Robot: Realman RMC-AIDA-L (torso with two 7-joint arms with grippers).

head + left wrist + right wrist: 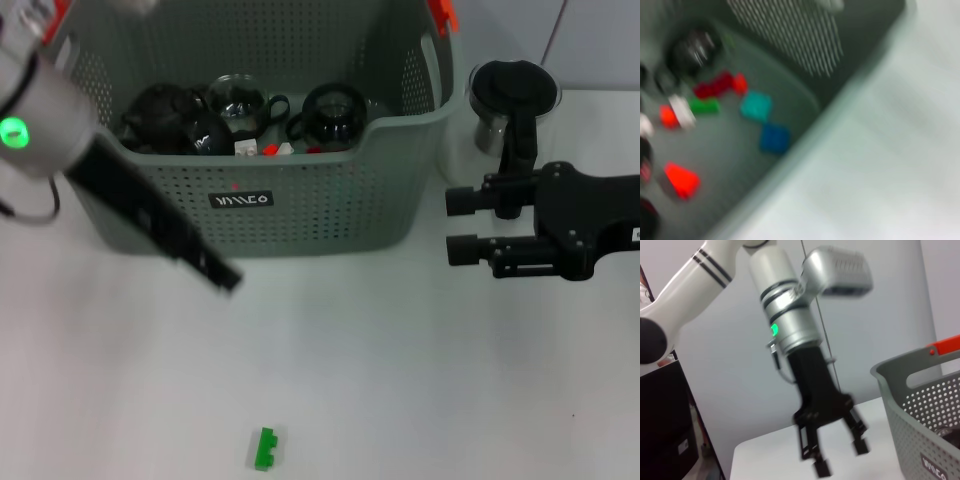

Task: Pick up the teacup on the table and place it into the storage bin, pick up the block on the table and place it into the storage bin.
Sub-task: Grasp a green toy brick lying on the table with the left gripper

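Observation:
The grey-green storage bin (330, 210) stands at the back of the white table and holds dark glass teacups and small coloured blocks (775, 138). A glass teacup (510, 100) with a black top stands on the table just right of the bin. Alone near the front edge lies a green block (265, 448). My left gripper (228, 278) hangs in front of the bin's left half; the right wrist view shows this left gripper (840, 457) open and empty. At the right my right gripper (462, 225) is open, fingers pointing left, just below the teacup.
The bin has orange-red handle tops (442, 14) and a black label (241, 200). White tabletop (420, 380) stretches between the bin and the green block. The left wrist view looks blurrily over the bin's rim (840, 107) onto the blocks inside.

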